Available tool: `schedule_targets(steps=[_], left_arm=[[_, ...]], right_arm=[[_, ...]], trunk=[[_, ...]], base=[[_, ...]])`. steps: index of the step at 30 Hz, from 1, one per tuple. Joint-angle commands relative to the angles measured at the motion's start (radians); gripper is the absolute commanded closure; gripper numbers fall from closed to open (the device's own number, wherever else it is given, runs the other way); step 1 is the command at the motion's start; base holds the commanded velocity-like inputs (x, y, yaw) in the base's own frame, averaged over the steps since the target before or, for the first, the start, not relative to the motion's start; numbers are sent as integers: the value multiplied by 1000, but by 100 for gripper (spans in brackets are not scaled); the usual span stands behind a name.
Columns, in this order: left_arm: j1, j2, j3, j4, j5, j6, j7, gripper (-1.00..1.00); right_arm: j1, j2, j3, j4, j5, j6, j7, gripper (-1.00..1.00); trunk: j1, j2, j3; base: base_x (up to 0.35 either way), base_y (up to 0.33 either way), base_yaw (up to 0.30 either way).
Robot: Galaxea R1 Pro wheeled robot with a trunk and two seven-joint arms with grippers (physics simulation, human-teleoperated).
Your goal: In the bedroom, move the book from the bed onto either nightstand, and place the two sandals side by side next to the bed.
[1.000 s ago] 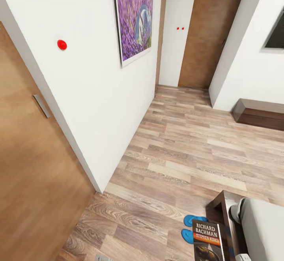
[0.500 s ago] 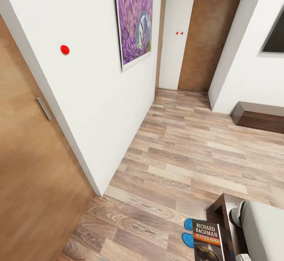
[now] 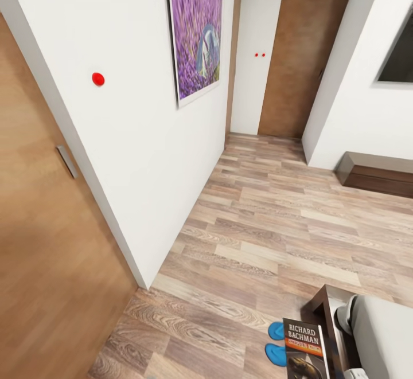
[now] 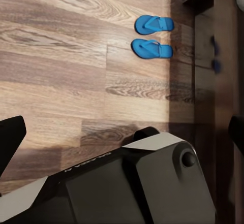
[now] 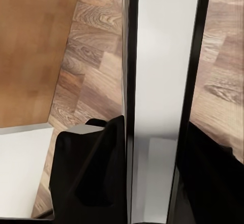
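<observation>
My head cam sits high, tilted down-forward: wall with lavender picture (image 3: 195,29), plank floor (image 3: 275,218), bed (image 3: 384,333) corner at lower right. Left wrist cam looks straight down at floor, moderately near. Both share sandals (image 3: 277,342) (image 4: 152,36) beside bed frame. Right wrist cam very close on book (image 3: 305,349) (image 5: 162,97) edge, floor behind.

We saw an evenly lit, bright render with soft, diffuse light and no clear source. The white wall (image 3: 143,138) showed no glare. Straight wall edges leaned outward towards the head view's borders, a wide-angle stretch. In the left wrist view a faint shadow darkened the floor (image 4: 61,71) beside the robot's body. Textures looked slightly soft; nothing was motion-blurred.
</observation>
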Motion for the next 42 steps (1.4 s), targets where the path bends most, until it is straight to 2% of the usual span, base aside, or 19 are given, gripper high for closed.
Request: schedule_targets(steps=[1, 6, 11, 17, 22, 26, 39, 42], left_arm=[[-1, 0, -2, 0, -2, -5, -2, -100], [-1, 0, -2, -1, -3, -5, -4, -100], [-1, 1, 1, -1, -2, -5, 0, -100], [-1, 5, 3, -2, -6, -6, 3, -100], [-1, 52, 5, -5, -7, -5, 2, -100], [-1, 65, 4, -6, -11, -6, 2, -100], [0, 71, -1, 3, -19, -9, 5, -100], [1, 69, 0, 34, -18, -48, 6, -100]], right_arm=[[-1, -1, 8, 0, -10, 2, 0, 100], [-1, 0, 8, 0, -11, 2, -5, 100], [-1, 21, 7, 0, -11, 2, -6, 100], [-1, 28, 7, 0, -10, 2, 0, 100], [-2, 29, 7, -1, -12, 2, 6, 100], [-2, 28, 6, -1, -14, 2, 7, 100], [-2, 22, 5, -1, -16, 5, 9, 100], [-2, 19, 5, -1, -17, 5, 9, 100]], trunk=[[0, -1, 0], [0, -1, 8], [0, -1, 16], [0, -1, 26], [0, -1, 34], [0, -1, 39], [0, -1, 59], [0, -1, 63]], base=[[0, 0, 0], [0, 0, 0], [0, 0, 0], [0, 0, 0], [0, 0, 0], [0, 0, 0], [0, 0, 0], [0, 0, 0]])
